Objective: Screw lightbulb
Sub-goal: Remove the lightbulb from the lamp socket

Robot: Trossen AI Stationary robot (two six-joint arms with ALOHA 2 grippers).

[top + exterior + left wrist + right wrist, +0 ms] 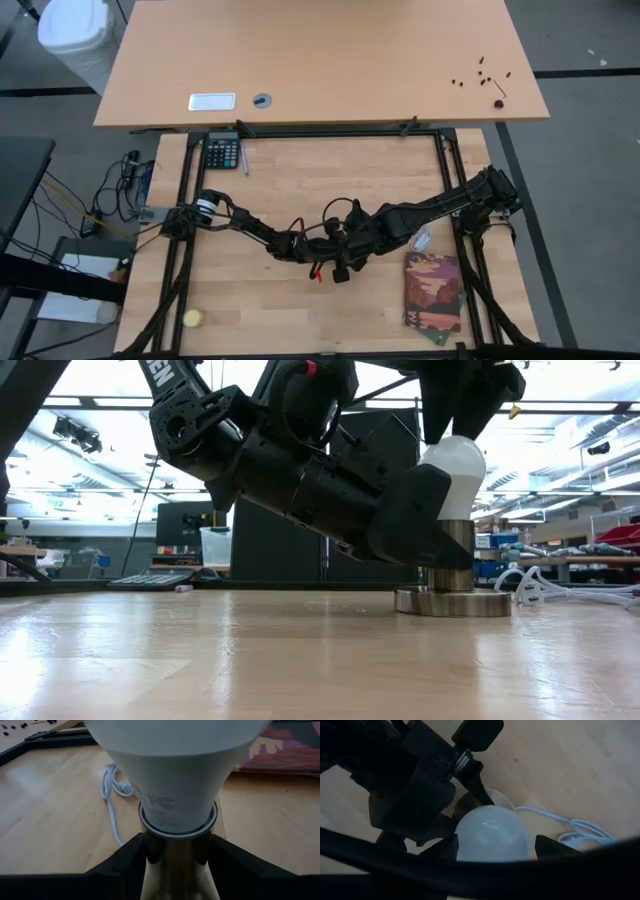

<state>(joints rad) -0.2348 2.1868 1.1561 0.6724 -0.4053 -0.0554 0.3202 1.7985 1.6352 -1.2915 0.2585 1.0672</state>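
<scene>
The lightbulb (455, 465) stands upright in the metal socket (452, 555), with its white round head on top and its narrow end down in the shiny socket neck; the socket's flat round base (452, 603) rests on the wooden table (250, 660), near the middle of the table and a little to the right. The left gripper (177, 865) is low at the socket, and its two dark fingers (125, 857) stand on either side of the metal neck just under the bulb, at a medium opening, clasped around the socket. The right gripper (495, 845) comes from above onto the bulb, and its fingers (547, 845) stand at both sides of the white head, held at a medium width around the lightbulb. In the high view the two arms meet at the centre of the table, the left arm (245, 225) from the left and the right arm (440, 210) from the right. A white cable (110, 795) lies on the table just beside the socket. A colourful book (433, 290) lies at the near right, a small yellow ball (192, 319) at the near left corner, and a calculator (222, 153) at the far left edge.
</scene>
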